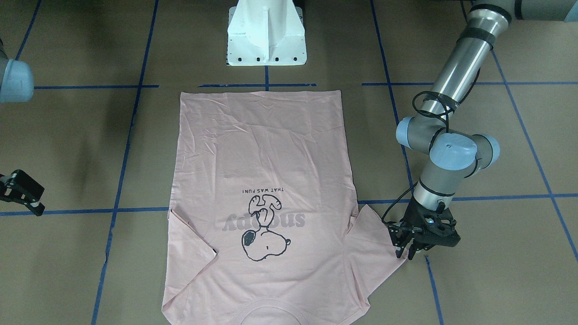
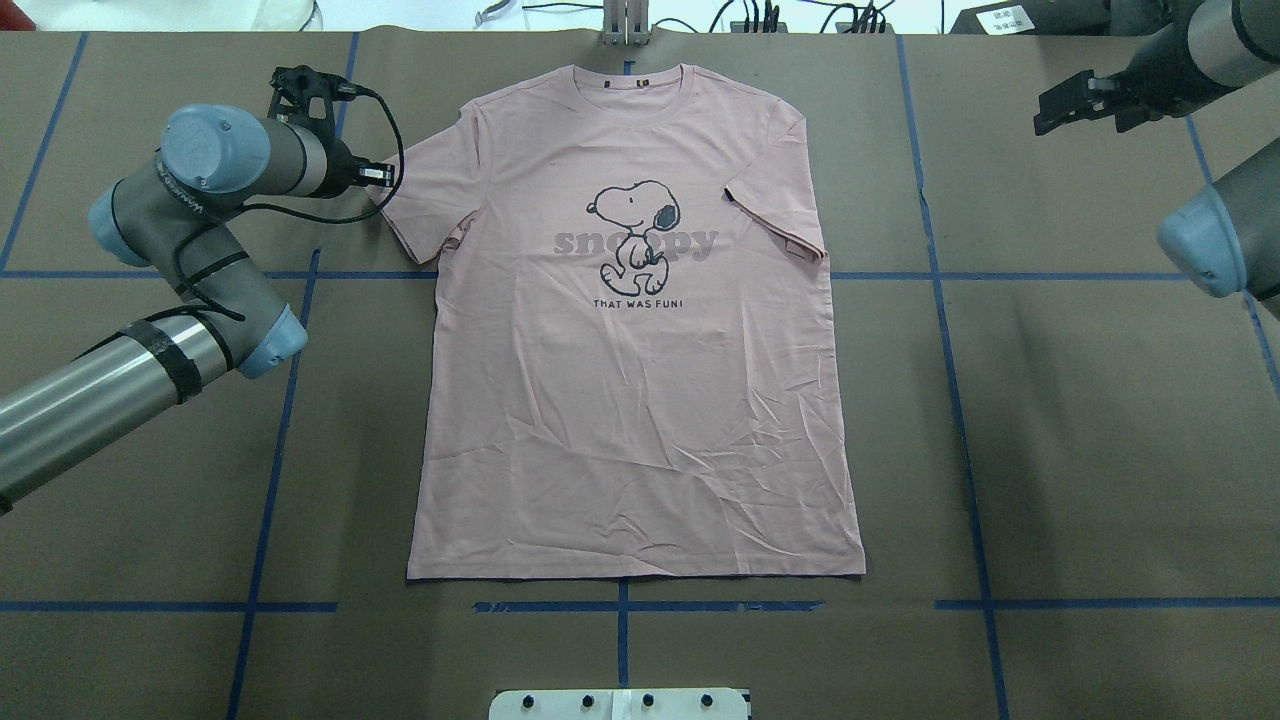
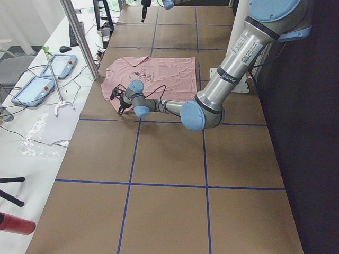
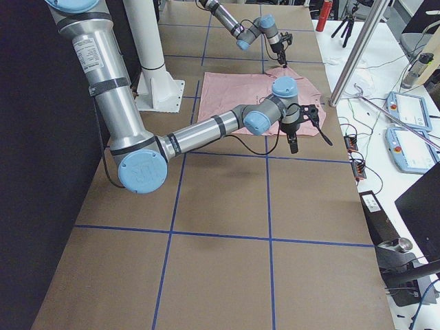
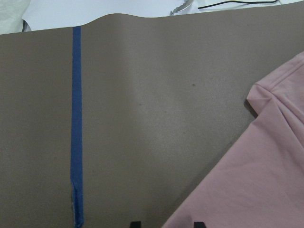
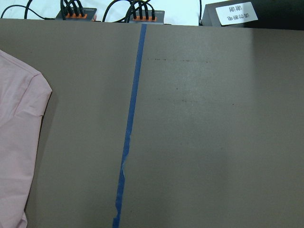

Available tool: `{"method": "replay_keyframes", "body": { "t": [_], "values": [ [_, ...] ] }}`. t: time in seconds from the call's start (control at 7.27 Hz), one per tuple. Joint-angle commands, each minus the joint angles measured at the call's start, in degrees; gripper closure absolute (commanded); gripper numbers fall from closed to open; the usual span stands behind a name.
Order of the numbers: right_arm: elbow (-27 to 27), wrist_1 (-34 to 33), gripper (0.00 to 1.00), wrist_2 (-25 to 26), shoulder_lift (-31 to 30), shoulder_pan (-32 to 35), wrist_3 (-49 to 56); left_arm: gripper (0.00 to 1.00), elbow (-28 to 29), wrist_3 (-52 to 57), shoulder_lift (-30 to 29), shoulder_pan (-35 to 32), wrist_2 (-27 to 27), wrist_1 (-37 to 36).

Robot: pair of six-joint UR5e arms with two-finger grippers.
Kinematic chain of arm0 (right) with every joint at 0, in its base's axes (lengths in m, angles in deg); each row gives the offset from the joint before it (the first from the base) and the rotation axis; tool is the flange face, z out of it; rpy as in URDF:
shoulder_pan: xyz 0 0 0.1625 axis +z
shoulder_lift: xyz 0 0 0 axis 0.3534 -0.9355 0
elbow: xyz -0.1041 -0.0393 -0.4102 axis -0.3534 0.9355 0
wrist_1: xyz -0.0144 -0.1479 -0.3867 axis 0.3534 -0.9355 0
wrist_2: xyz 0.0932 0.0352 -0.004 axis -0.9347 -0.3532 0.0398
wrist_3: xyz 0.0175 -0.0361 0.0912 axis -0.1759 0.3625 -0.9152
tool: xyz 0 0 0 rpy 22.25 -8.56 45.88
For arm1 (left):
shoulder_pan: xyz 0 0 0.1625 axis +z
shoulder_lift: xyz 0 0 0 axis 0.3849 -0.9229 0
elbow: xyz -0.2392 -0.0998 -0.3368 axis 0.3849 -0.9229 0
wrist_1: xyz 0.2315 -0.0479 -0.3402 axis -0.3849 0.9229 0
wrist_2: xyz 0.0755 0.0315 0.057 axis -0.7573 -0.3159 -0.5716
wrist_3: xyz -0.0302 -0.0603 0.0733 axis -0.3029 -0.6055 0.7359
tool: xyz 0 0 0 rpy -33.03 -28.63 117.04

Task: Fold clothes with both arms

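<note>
The light pink T-shirt [image 1: 262, 149] lies flat and front up in the middle of the table, dog print and "snoopy" lettering showing [image 2: 640, 400]. My left gripper [image 2: 385, 180] is low at the outer edge of one sleeve [image 1: 405, 253]. In the left wrist view its two fingertips [image 5: 135, 223] stand apart with the sleeve's edge [image 5: 266, 166] between them, and it is closing. My right gripper [image 2: 1060, 105] hangs raised and empty, well off the shirt's other sleeve [image 1: 22, 192]. It looks open. That sleeve's edge shows in the right wrist view [image 6: 14, 118].
The white pedestal [image 1: 266, 36] stands at the table's near edge below the shirt's hem. Blue tape lines [image 2: 950, 400] cross the brown table. A metal pole [image 3: 79, 37] and teach pendants [image 3: 37, 87] stand on the side bench beyond the collar.
</note>
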Motion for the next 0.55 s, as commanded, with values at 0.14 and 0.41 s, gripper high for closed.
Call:
{"method": "replay_keyframes", "body": {
  "t": [0.14,0.41],
  "values": [
    [0.06,0.0,0.0,0.0,0.09,0.0,-0.01,1.0,-0.66,0.0,0.33,0.25,0.04,0.15],
    [0.06,0.0,0.0,0.0,0.09,0.0,-0.01,1.0,-8.45,-0.18,-0.63,0.33,0.56,-9.27]
  ]
}}
